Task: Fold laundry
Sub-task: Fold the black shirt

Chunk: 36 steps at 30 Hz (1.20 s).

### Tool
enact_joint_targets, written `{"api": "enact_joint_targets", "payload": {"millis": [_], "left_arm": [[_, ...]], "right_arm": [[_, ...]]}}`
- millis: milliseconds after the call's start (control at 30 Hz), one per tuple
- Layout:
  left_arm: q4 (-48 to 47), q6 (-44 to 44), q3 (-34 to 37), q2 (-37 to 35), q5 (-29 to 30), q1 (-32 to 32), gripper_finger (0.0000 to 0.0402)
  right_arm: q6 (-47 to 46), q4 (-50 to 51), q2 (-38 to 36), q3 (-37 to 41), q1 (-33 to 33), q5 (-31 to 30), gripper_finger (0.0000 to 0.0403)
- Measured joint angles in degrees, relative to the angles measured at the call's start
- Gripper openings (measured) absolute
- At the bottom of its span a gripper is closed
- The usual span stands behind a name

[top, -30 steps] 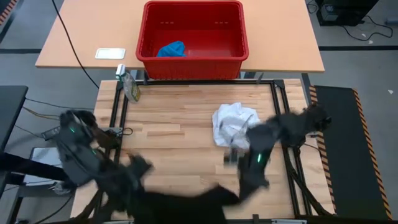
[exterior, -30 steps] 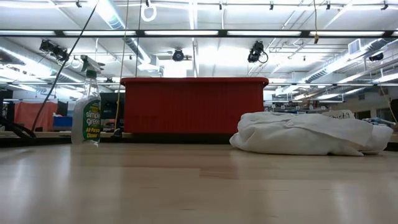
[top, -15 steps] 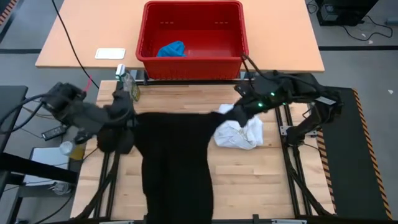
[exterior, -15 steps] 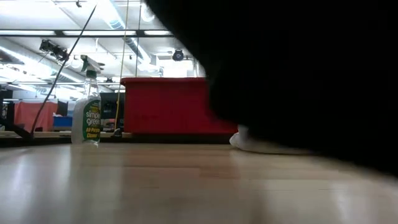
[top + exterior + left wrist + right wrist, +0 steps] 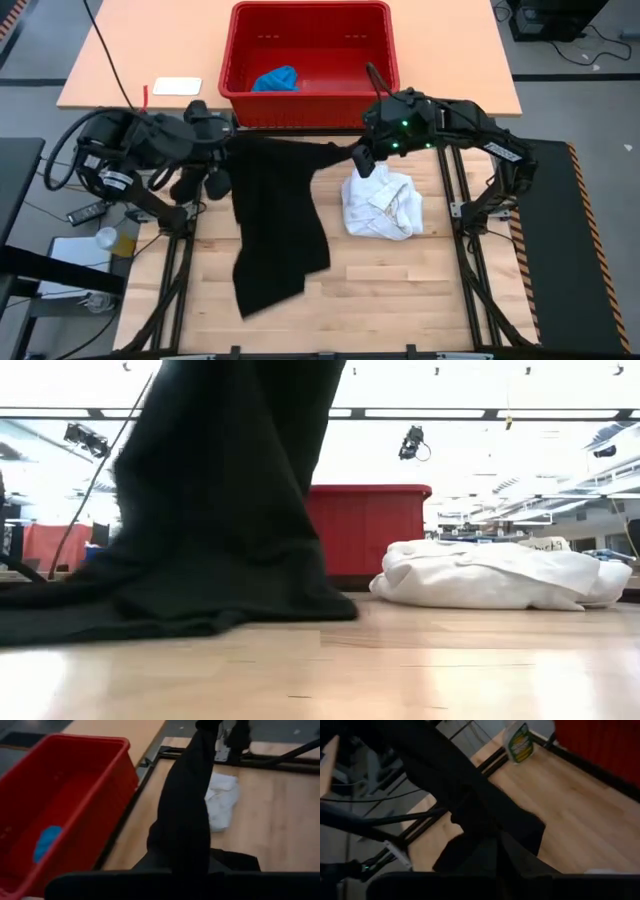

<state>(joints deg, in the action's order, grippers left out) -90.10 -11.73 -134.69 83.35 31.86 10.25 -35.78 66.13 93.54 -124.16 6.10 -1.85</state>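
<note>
Only one of the three garments is folded so far, so the task looks partly done. The black garment [image 5: 270,225] hangs stretched between the two claws just in front of the red basket [image 5: 385,90], its lower part trailing onto the tabletop [image 5: 400,290]. The left claw [image 5: 218,150] is clenched on one upper corner and the right claw [image 5: 362,158] is clenched on the other, each holding the cloth up near the basket's front wall. The white garment [image 5: 382,203] lies folded on the tabletop in front of the basket's right end, untouched, beside the black one. The blue garment [image 5: 275,79] sits inside the basket. By my reading, the black piece must be laid flat and folded, then the blue one.
</note>
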Motion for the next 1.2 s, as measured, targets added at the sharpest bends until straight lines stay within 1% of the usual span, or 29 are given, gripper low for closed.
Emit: {"api": "enact_joint_targets", "payload": {"millis": [267, 367, 467, 567, 667, 767, 867, 933, 1067, 1200], "left_arm": [[0.06, 6.46, 0.04, 0.28, 0.04, -5.59, 0.0], [0.09, 7.01, 0.07, 0.33, -0.46, -7.22, 0.0], [0.08, 5.56, 0.13, 0.33, -5.52, -8.01, 0.0], [0.3, 3.61, 3.25, 0.15, -8.96, -7.48, 0.0], [0.17, 0.32, 10.51, -1.08, -10.4, -5.8, 0.0], [0.32, -1.86, 20.62, -2.99, -11.0, -3.22, 0.0], [0.39, -0.86, 31.7, -5.42, -10.1, -0.79, 0.0], [1.38, 0.05, 38.52, -8.07, -8.82, -0.26, 0.0], [6.22, -0.09, 50.01, -14.95, -9.26, -1.11, 0.0], [6.82, -1.29, 56.28, -18.6, -10.69, -2.06, 0.0]], "right_arm": [[4.61, -0.33, 1.87, 0.02, 1.1, -4.87, 0.0009], [5.73, -0.06, 2.8, 0.04, 1.17, -5.73, 0.0009], [6.32, 1.26, 3.6, 0.03, 1.07, -5.82, 0.0009], [7.59, 4.02, 4.62, 0.21, 0.27, -5.96, 0.0009], [8.93, 6.99, 6.56, 0.89, -0.83, -6.2, 0.0009], [9.21, 8.56, 8.74, 2.29, -2.22, -6.29, 0.0009], [10.07, 8.53, 10.4, 4.65, -3.54, -7.56, 0.0009], [10.18, 7.83, 11.01, 7.09, -4.09, -8.98, 0.0009], [11.57, 0.73, 10.92, 14.44, -4.31, -8.63, 0.0008], [15.29, -8.12, 10.71, 21.97, -4.31, -7.03, 0.0008]]}}
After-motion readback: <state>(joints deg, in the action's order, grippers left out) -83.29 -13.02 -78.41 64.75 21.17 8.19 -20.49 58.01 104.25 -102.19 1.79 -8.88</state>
